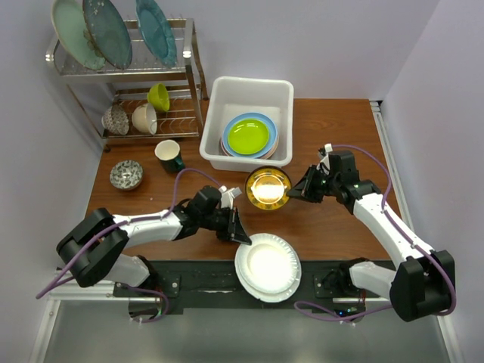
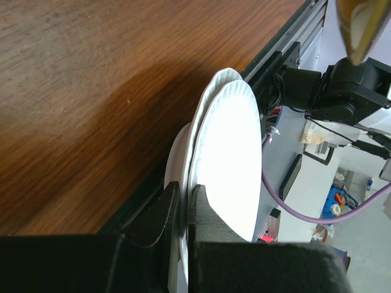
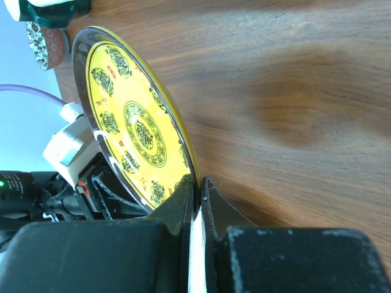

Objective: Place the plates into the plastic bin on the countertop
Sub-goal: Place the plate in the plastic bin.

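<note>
I log left jaws clamped narrow on white plate (image 1: 268,266) rim; right jaws pinching gold plate (image 1: 268,188) rim.

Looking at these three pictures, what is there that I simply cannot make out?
Top view: how many plates sit in the plastic bin; the lime green plate covers those below it.
Left wrist view: the white plate shows layered rims, one plate or two is unclear; the left pincer hides its lower edge.
Right wrist view: the gold plate has its lower rim hidden by the right pincer; its back faces away.
</note>
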`<action>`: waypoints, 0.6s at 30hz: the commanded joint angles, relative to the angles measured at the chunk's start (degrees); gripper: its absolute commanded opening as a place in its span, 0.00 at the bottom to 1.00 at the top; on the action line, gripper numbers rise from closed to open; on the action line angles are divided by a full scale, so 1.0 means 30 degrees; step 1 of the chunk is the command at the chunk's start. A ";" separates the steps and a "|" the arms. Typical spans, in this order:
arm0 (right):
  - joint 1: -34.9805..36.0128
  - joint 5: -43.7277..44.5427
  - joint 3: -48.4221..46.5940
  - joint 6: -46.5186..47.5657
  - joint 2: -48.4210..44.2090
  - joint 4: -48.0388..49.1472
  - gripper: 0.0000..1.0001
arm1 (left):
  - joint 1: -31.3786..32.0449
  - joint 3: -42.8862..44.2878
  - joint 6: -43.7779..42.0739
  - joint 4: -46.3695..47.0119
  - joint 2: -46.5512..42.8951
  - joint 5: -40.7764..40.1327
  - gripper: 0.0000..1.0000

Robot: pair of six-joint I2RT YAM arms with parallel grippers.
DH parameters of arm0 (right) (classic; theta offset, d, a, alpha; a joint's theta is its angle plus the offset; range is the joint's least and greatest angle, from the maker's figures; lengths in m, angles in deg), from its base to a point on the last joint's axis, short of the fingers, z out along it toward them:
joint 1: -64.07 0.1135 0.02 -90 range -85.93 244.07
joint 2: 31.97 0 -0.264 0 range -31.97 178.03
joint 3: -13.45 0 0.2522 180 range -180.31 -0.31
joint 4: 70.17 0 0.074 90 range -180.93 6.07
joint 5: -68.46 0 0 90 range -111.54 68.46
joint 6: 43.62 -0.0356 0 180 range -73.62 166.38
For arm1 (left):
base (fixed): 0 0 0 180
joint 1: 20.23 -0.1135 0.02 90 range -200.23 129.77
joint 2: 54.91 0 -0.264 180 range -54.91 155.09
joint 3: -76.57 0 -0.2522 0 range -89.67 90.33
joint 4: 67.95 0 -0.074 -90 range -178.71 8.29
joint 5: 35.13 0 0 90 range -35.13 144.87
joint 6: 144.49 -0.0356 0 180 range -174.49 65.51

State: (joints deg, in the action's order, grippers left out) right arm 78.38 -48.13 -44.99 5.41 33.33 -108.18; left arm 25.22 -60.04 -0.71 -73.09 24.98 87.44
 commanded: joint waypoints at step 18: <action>-0.0023 -0.0366 -0.1071 -0.0464 -0.0701 0.0085 0.00 | -0.4310 0.1609 -0.4244 -0.2317 0.0672 -0.3007 0.00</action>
State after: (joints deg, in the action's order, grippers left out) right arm 78.35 -48.09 -45.06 4.99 33.20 -108.83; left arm 13.92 -56.24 -8.12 -76.61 25.79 87.49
